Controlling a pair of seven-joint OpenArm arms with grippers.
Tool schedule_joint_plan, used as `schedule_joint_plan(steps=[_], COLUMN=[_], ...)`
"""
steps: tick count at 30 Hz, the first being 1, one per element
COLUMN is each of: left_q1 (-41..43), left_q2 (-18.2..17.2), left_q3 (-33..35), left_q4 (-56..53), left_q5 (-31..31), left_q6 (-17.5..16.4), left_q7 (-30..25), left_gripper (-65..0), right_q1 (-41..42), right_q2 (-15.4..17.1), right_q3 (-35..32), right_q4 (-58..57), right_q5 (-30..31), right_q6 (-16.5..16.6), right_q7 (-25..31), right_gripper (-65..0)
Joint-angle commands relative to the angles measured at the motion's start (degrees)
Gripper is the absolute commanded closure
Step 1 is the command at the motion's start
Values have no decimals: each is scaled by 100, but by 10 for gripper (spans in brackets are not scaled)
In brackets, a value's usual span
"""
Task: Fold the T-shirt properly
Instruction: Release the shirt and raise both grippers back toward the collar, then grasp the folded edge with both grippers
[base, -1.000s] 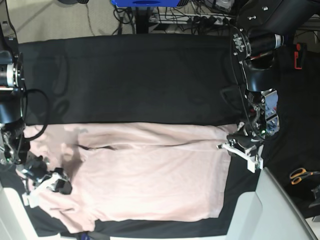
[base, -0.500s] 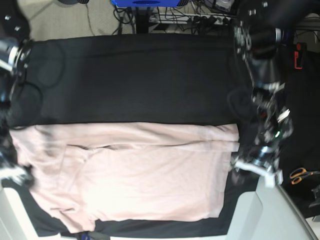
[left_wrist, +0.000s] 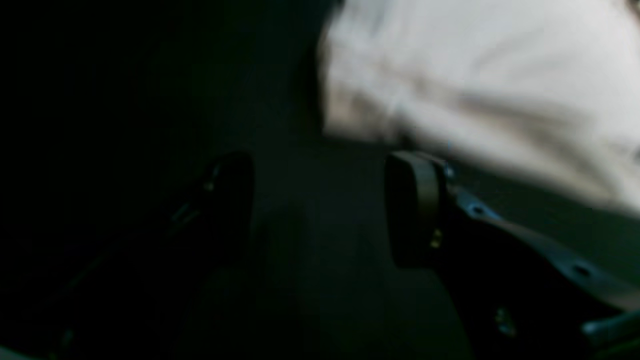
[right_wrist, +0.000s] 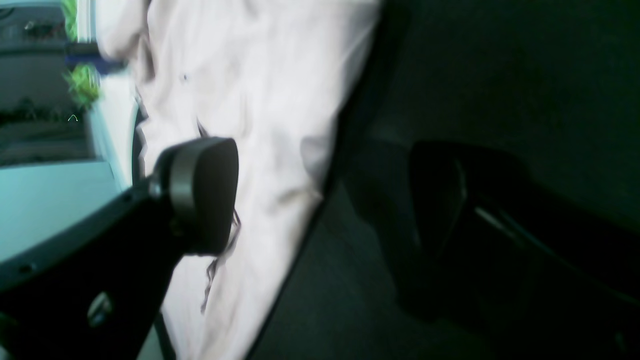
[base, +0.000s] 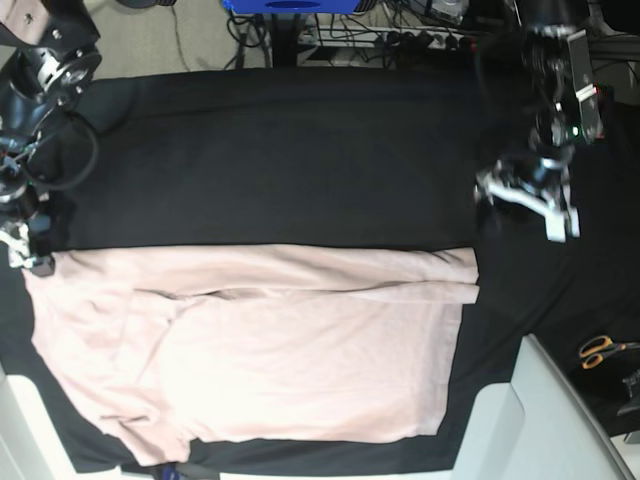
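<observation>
Now the right gripper (base: 22, 250) stands at the left edge of the black tablecloth (base: 280, 150), just beside the upper left corner of the T-shirt (base: 260, 350). In the right wrist view its two pads are spread wide apart and hold nothing; one pad is over the pink cloth and the other over the black cloth.

The T-shirt lies flat on the near half of the tablecloth, as a wide band from the left edge almost to the right side. A long crease runs across it near its far edge, so I judge that one fold along the length is already made.

The left gripper (base: 525, 200) is above the bare tablecloth near the right edge, apart from the shirt's upper right corner. Its jaws are also spread and empty in the left wrist view, though this view is blurred.

So the step in hand seems to be the pause between two folds, with the left arm lifted off and the right one down by the shirt's corner. The next move probably calls for both grippers to pinch an edge of the shirt at two matching points, and carry it over evenly, so that the cloth does not wrinkle.
</observation>
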Motion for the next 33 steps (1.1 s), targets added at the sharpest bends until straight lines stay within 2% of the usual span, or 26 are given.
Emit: schedule_joint_plan(steps=[1, 7, 11, 18, 20, 24, 26, 27, 29, 33], left_q1=[-43, 186, 239, 221, 203, 186, 177, 142, 19, -342], left_q2=[-74, -74, -74, -12, -4, 67, 75, 84, 119, 190], left_q3=[-30, -30, -30, -30, -30, -30, -30, -30, -30, -162], left_q4=[87, 69, 69, 69, 69, 69, 69, 69, -10, -520], left_q5=[-51, -51, -69, -78, -87, -87, -87, -87, -87, -87], left_q6=[-43, -43, -43, -43, -43, -43, -43, -43, -43, -43], left_q7=[-173, -173, -173, -156, -147, -147, -147, -147, -138, -147], left_gripper=[-398, -398, -398, -398, -398, -398, -398, -398, -398, -398], right_q1=[161, 557, 689, 882, 891, 891, 891, 882, 882, 865], right_q2=[132, 484, 633, 659, 659, 659, 651, 651, 651, 642], right_q3=[-4, -48, -57, -66, -66, -66, -66, -66, -66, -66], right_q4=[-89, -1381, -1751, -1838, -1838, -1838, -1838, -1847, -1944, -2041], right_q5=[47, 38, 12, -6, -6, -6, -6, 3, 3, 3], right_q6=[162, 197, 197, 197, 197, 197, 197, 189, 189, 189], right_q7=[80, 784, 1118, 1153, 1153, 1127, 1118, 1118, 1118, 1118], right_gripper=[-510, -510, -509, -489, -395, -131, -18, 0, -18, -2])
